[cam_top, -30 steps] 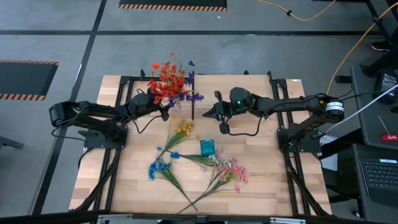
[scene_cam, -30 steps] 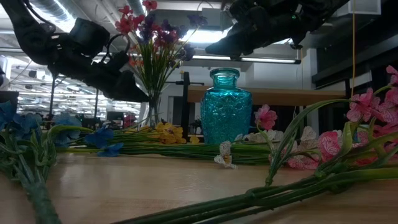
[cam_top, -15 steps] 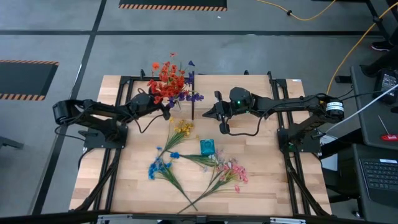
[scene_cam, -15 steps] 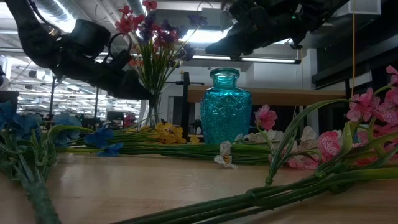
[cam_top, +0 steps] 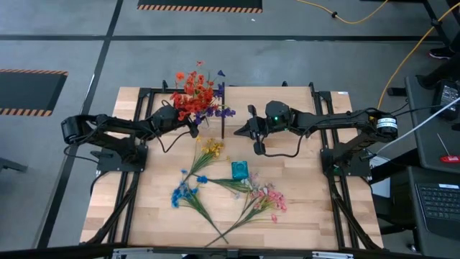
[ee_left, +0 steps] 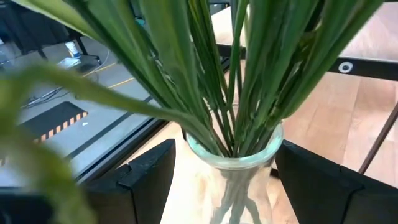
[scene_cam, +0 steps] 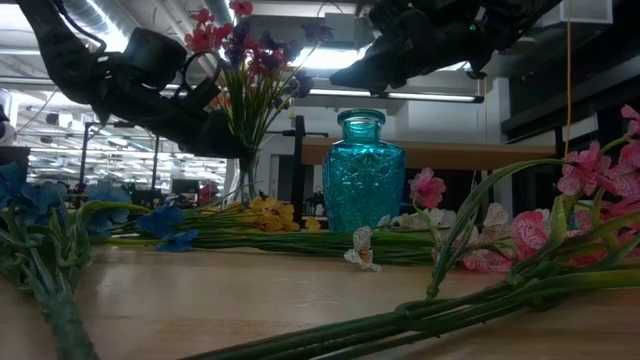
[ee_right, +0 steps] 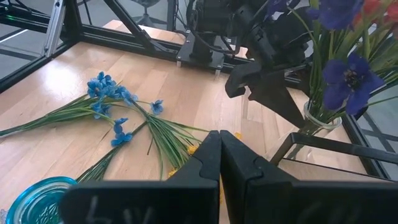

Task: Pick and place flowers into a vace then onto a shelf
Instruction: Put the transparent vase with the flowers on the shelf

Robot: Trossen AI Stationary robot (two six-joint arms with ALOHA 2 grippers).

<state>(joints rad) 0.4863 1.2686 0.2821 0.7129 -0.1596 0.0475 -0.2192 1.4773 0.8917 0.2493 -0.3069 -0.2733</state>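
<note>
The left claw (ee_left: 217, 180) stands wide apart astride the clear glass vase (ee_left: 233, 174) of red and purple flowers (cam_top: 195, 92) at the bench's (cam_top: 316, 216) twelve o'clock, probably ready to grip it for the shelf (scene_cam: 440, 153). The right claw (ee_right: 219, 158), clenched empty, hovers at one o'clock.

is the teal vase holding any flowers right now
No: in the low view the teal vase stands with a bare neck, while the flowers sit in the clear glass vase behind it.

It was a robotics lab or workshop: a grey concrete floor (cam_top: 65, 43) with black-and-orange hazard-striped mats (cam_top: 200, 7), a yellow cable (cam_top: 402, 54), a black-framed light-wood table (cam_top: 154, 216), and exposed ceiling ducts (scene_cam: 100, 15).
</note>
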